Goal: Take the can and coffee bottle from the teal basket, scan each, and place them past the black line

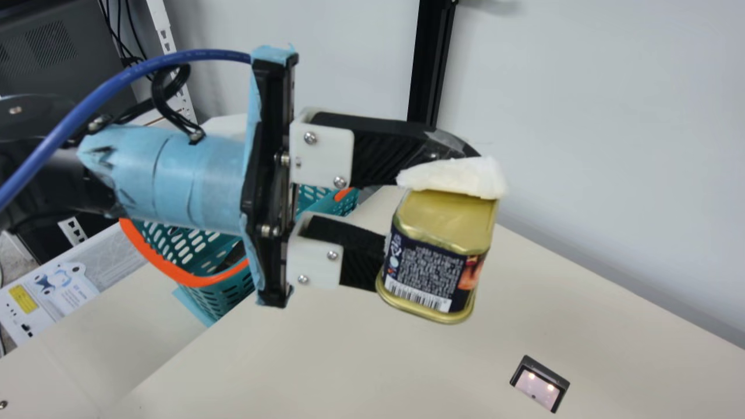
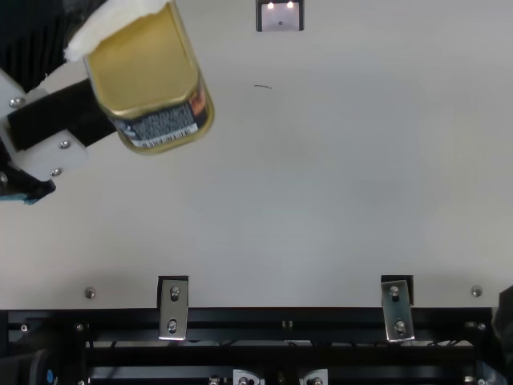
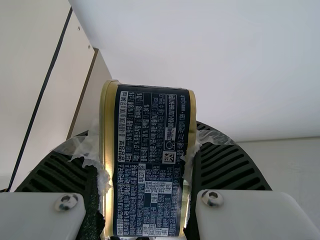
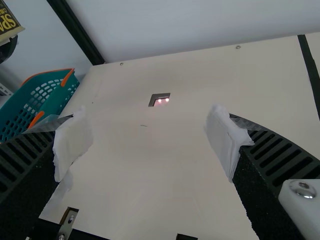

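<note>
My left gripper (image 1: pixel 401 203) holds the can (image 1: pixel 433 256) well above the table, shut around its sides; the can is slightly tilted, with a barcode low on its dark label. From above, the left gripper (image 2: pixel 80 88) and gold-ended can (image 2: pixel 148 68) are at the upper left. In the left wrist view the can (image 3: pixel 152 160) is between the pads of the left gripper (image 3: pixel 145 165). My right gripper (image 4: pixel 147 145) stands open over the table. The scanner (image 1: pixel 540 384) is set in the table with lights on. The teal basket (image 1: pixel 215 279) is behind my left arm, its contents mostly hidden.
The cream table (image 1: pixel 326 349) meets a pale wall at the back. The black line (image 4: pixel 311 70) crosses its right side. A black upright post (image 1: pixel 430 64) stands by the wall, and metal brackets (image 2: pixel 173 309) sit on the front edge.
</note>
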